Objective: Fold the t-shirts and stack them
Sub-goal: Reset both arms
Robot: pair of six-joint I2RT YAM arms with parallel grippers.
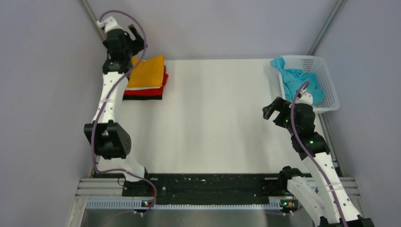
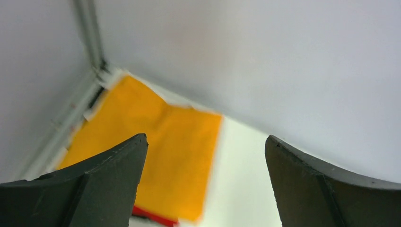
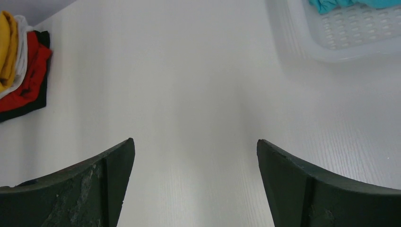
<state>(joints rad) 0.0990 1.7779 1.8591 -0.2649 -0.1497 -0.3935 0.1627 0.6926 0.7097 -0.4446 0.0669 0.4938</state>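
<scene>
Left gripper released, empty; folded stack, orange-yellow t-shirt uppermost, just below it. Right gripper released, empty; teal t-shirt in basket beside it

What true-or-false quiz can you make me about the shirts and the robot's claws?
1. The orange-yellow shirt lies on top of the stack. True.
2. The teal shirt is folded on the stack. False: it lies crumpled in the basket.
3. The right gripper holds a shirt. False: it is open and empty, over the bare table.
4. The left gripper is open. True.
</scene>
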